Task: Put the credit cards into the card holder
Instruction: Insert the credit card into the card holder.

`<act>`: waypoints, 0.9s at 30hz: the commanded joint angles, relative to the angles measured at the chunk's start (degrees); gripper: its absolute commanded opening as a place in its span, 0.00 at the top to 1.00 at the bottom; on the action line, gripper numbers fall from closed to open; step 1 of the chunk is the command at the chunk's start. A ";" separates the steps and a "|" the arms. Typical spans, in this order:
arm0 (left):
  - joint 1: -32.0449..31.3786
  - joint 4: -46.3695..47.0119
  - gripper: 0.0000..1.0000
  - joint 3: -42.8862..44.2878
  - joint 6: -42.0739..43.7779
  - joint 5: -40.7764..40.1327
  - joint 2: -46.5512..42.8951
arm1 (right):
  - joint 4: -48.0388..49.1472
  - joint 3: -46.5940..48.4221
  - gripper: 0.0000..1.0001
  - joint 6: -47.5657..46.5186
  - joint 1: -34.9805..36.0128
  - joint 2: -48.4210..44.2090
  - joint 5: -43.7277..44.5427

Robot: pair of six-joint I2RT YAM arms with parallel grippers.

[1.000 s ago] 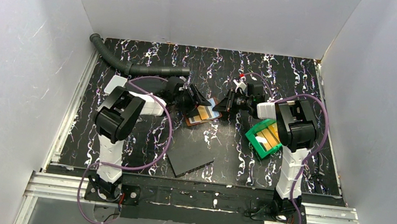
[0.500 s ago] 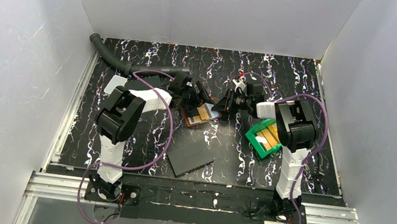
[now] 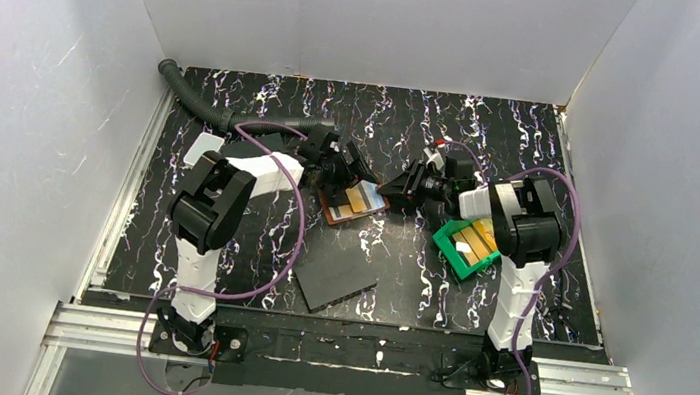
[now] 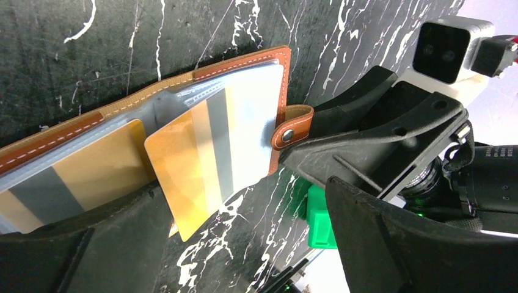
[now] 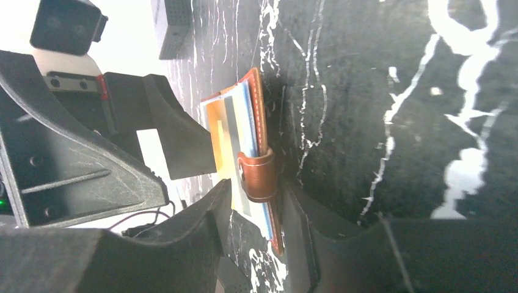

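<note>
My left gripper point(image 4: 244, 210) stands wide apart, a finger on either side of the open card holder point(image 4: 244, 64), clamped on nothing. The holder lies spread on the table point(image 3: 532, 159) between my two arms, clear sleeves up. One orange-yellow card point(image 4: 91, 165) sits seated in a sleeve. A second card point(image 4: 207, 159) — orange, grey stripe, pale blue end — is only partway in, skewed, with a corner hanging past the holder's edge beside one of my left fingers. My right gripper point(image 5: 256, 189) straddles the snap tab point(image 5: 259, 174), fingers close on each side; whether it actually pinches I cannot tell.

The step, as I judge it, is seating that second card. To do it well I would steady the tab side with the right so the holder cannot slide or fold. Then I would nudge the card's protruding edge with one left fingertip, along the sleeve's line rather than across it. The skew should be squared first — a tilted card will likely jam in the thin plastic and buckle it. Light, flat pressure suits; the card looks slick and may skid. More cards point(image 3: 475, 238) wait in the green bin point(image 3: 444, 237) beside my right arm.
</note>
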 commanded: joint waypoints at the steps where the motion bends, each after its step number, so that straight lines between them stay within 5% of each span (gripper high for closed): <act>1: -0.02 -10.38 0.08 2.15 1.50 -2.70 1.90 | 10.89 -1.57 0.57 9.87 -0.64 1.96 -0.35; 4: -0.17 -14.19 0.08 5.04 0.36 -3.52 3.30 | 14.06 -2.63 0.60 12.12 -0.52 2.49 0.33; 10: -2.06 -24.35 0.05 12.47 -1.86 -8.86 6.19 | 12.67 -1.50 0.83 11.24 0.91 3.09 0.75; 19: -4.32 -35.94 0.03 22.69 -4.68 -14.45 10.68 | 14.61 -2.29 0.84 11.99 0.91 3.43 0.78; 23: -5.24 -34.79 0.03 24.67 -4.00 -15.60 12.10 | 15.41 -2.71 0.87 12.43 0.92 3.38 0.45; 27: -5.54 -23.89 0.03 20.36 -2.20 -13.82 10.48 | 15.27 -2.42 0.87 12.36 0.79 3.43 -0.36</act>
